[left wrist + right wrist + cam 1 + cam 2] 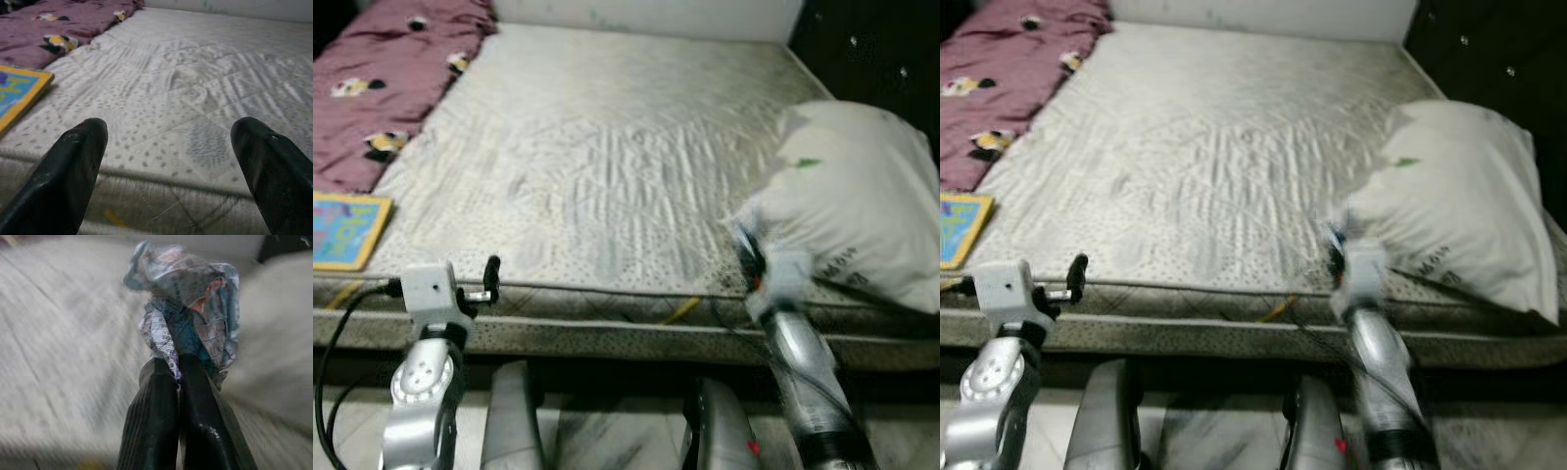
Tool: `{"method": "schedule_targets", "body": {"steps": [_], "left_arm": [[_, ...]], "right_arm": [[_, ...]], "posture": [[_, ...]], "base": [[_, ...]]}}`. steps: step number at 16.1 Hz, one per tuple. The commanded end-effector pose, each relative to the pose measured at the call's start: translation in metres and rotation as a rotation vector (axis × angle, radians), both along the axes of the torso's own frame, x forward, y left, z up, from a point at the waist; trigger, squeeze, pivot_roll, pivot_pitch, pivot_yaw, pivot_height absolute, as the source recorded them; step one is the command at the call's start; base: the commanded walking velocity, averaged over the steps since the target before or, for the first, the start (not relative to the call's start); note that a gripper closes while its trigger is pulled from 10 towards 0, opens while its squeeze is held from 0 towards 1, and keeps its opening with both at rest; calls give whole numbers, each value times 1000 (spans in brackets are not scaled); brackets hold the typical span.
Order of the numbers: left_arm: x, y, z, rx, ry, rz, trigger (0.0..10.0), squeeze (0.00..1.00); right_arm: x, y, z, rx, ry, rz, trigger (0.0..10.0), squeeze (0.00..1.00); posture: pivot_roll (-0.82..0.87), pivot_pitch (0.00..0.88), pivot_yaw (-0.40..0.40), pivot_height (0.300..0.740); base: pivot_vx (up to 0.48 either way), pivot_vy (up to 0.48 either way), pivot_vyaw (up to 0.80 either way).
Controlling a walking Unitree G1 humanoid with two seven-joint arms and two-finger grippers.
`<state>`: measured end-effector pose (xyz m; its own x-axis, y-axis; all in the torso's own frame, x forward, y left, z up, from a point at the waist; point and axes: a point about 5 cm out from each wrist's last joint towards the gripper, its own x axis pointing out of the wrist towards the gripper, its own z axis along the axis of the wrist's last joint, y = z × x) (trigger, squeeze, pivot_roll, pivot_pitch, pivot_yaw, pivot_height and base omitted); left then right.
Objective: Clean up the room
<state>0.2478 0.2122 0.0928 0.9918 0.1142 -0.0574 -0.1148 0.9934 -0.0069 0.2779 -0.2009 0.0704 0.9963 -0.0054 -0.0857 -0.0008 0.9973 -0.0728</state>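
At the near edge of the mattress (607, 166), toward its right side, right gripper (178, 377) raised just over the piping, fingers (151, 421) pressed together on a crumpled wrapper (186, 308) of blue, white and pink print. Wrapper bunched above the fingertips, held off the mattress surface, blurred in the head views and sharper from the wrist. Just beside it, on the right part of the mattress near the right edge, a white pillow (862, 206), bulging, with dark lettering on its lower face and a small green mark near its upper side; whether wrapper and pillow touch, hard to tell through the blur.

Toward the near left corner, left gripper (171, 161) level with the mattress edge, fingers (68, 176) spread wide apart with nothing between them, pointed across the quilted surface. On the near left corner, a flat book (347, 230) with a yellow border and blue cover, lying close to the edge. Along the left edge up to the far left corner, a maroon blanket (382, 78) with small yellow, black and white figures, rumpled. Mattress middle bare, quilted in diamond lines and dotted patches.
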Motion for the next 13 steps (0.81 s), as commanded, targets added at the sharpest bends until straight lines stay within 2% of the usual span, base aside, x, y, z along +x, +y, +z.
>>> {"method": "schedule_targets", "body": {"steps": [1,2,3,5,6,9,11,13], "left_arm": [[-1,-7,3,13,-19,-21,10000,0],[-6,-9,1,38,-13,-26,10000,0],[-11,-10,0,24,-5,-22,10000,0],[-20,-10,0,23,-5,-33,10000,0],[-21,-9,-1,24,-4,-33,10000,0],[-21,-13,-2,29,1,-34,10000,0],[-20,-19,1,25,-5,-47,10000,0],[-23,-20,1,17,-4,-52,10000,0]], "right_arm": [[-1,-9,10,-68,-21,-52,10000,0],[-9,-14,8,-51,-5,-78,10000,0],[-18,-20,9,-15,4,-108,10000,0],[-26,-25,14,-74,-1,-84,10000,0],[-25,-24,17,-66,-1,-78,10000,0],[-16,-5,26,-4,-16,-73,10000,0],[-9,13,32,55,-35,-10,10000,0],[-9,19,38,87,-61,10,10000,0]], "posture": [[-24,0,-68,515],[-39,0,-55,515],[-57,0,-36,515],[-57,0,-32,515],[-56,0,-32,515],[-61,0,-32,515],[-54,0,-34,515],[-46,0,-36,525]], "base": [[0,0,0],[0,0,0],[0,0,0],[0,0,0],[0,0,0],[0,0,0],[0,0,0],[0,0,0]]}}
